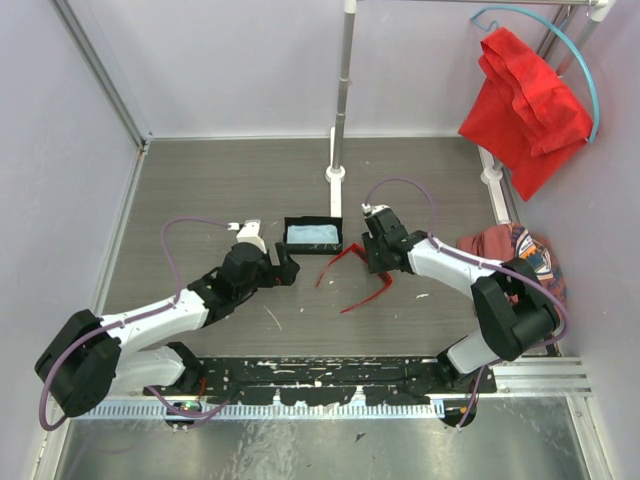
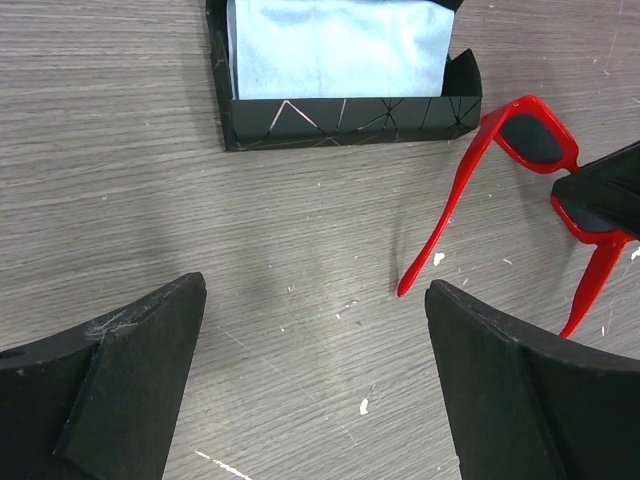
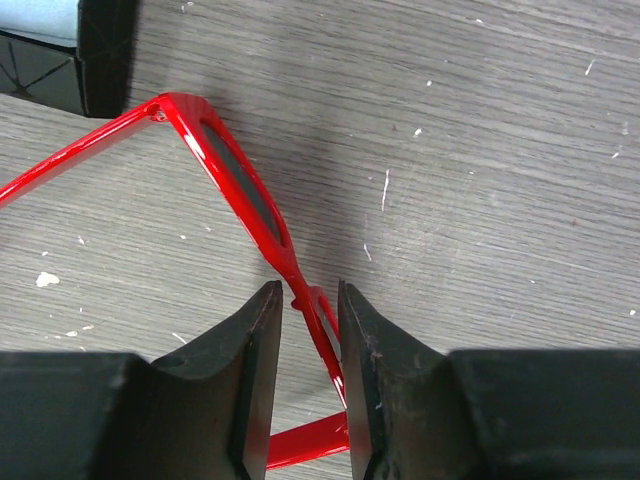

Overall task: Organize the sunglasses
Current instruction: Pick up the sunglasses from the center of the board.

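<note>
Overhead, the table [image 1: 220,190] is a grey wood-grain board with small white specks, closed in by pale lilac walls [image 1: 240,60]. One metal pole [image 1: 343,90] stands at its far side. At the far right one red garment [image 1: 525,110] hangs on a blue hanger [image 1: 590,80], and one patterned cloth [image 1: 520,250] lies at the right edge.

I count one pair of sunglasses [image 3: 240,190], one black case [image 2: 350,120] and one pale blue cloth [image 2: 335,45], which lies inside the open case. The sunglasses rest on the table just to the right of the case, near it but not touching, with both red arms unfolded toward the near edge.

The right gripper [image 3: 310,290] is closing around the front frame of the sunglasses near the bridge, its fingers close on both sides. The left gripper [image 2: 315,290] is spread wide above bare table, just in front of the case, and holds nothing.
</note>
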Robot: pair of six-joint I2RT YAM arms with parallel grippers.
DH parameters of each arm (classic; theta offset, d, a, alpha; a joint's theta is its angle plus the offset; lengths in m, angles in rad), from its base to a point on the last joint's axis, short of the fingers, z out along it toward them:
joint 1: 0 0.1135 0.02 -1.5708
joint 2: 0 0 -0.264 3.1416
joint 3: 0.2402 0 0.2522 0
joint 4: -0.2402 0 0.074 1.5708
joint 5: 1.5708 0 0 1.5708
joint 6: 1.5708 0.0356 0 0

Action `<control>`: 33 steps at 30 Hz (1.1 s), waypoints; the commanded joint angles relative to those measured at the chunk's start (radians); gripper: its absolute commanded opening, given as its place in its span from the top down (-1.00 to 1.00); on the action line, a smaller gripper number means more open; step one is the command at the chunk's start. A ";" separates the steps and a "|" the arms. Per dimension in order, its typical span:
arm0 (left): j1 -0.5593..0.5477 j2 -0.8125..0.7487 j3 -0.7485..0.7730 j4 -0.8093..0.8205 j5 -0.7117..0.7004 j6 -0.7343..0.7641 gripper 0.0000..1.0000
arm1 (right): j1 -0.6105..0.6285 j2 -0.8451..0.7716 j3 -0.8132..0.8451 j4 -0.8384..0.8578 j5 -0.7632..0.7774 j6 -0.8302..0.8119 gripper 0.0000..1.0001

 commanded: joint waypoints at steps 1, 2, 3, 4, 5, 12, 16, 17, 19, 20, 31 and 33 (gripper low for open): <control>-0.003 -0.004 -0.010 0.019 -0.016 0.009 -0.96 | 0.011 -0.048 0.005 0.049 0.014 0.020 0.29; -0.003 -0.004 -0.010 0.019 -0.016 0.009 -0.96 | 0.011 -0.048 0.009 0.051 0.019 0.021 0.29; -0.003 -0.004 -0.009 0.018 -0.015 0.009 -0.96 | 0.010 -0.047 0.010 0.053 0.020 0.021 0.28; -0.003 -0.004 -0.009 0.018 -0.014 0.009 -0.96 | 0.011 -0.048 0.011 0.055 0.019 0.020 0.29; -0.003 -0.003 -0.010 0.018 -0.014 0.009 -0.96 | 0.010 -0.048 0.012 0.057 0.017 0.020 0.29; -0.003 -0.002 -0.013 0.017 -0.015 0.009 -0.96 | 0.010 -0.040 0.015 0.065 0.024 0.019 0.36; -0.003 -0.008 -0.015 0.015 -0.018 0.009 -0.96 | 0.010 -0.033 0.013 0.071 0.021 0.019 0.50; -0.003 -0.009 -0.015 0.014 -0.018 0.009 -0.96 | 0.011 -0.033 0.013 0.072 0.020 0.019 0.52; -0.002 -0.011 -0.015 0.012 -0.019 0.009 -0.96 | 0.010 -0.033 0.012 0.074 0.019 0.019 0.58; -0.003 -0.012 -0.015 0.012 -0.019 0.009 -0.96 | 0.010 -0.033 0.012 0.074 0.017 0.019 0.61; -0.002 -0.020 -0.017 0.004 -0.018 0.009 -0.96 | 0.011 -0.059 -0.002 0.064 0.013 0.015 0.78; -0.003 -0.020 -0.017 0.003 -0.018 0.009 -0.96 | 0.011 -0.069 -0.011 0.062 0.012 0.014 0.82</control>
